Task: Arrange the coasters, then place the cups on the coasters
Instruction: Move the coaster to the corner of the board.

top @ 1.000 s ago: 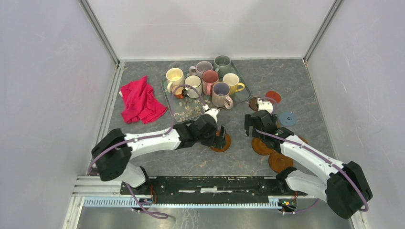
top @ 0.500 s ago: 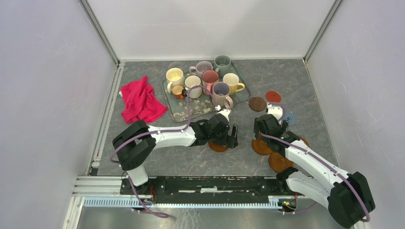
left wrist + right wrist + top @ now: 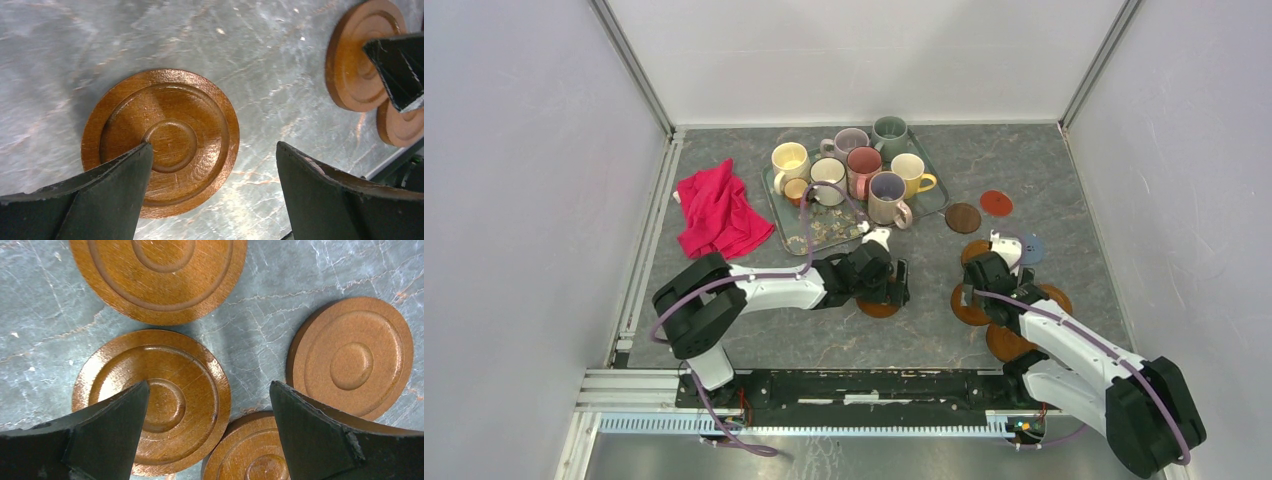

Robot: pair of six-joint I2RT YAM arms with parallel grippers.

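Note:
Several cups (image 3: 863, 165) stand together on the floral tray (image 3: 809, 232) at the back. A lone orange-brown coaster (image 3: 879, 306) (image 3: 160, 142) lies flat mid-table, and my left gripper (image 3: 894, 284) (image 3: 214, 150) hovers open just over its right edge, holding nothing. Several more orange-brown coasters (image 3: 1009, 342) (image 3: 150, 400) lie clustered to the right. My right gripper (image 3: 977, 292) (image 3: 210, 385) hangs open and empty above them. Dark brown (image 3: 963, 217), red (image 3: 996, 202) and grey-blue (image 3: 1030, 248) coasters lie further back.
A crumpled red cloth (image 3: 717, 212) lies left of the tray. Walls close in the table on the left, right and back. The right gripper's finger (image 3: 400, 70) shows at the upper right of the left wrist view, close to two coasters (image 3: 357, 75).
My right gripper has drawn back toward the near edge and now sits over the orange-brown cluster, uncovering the dark brown coaster. My left gripper swung right, then eased back slightly. Both stayed open.

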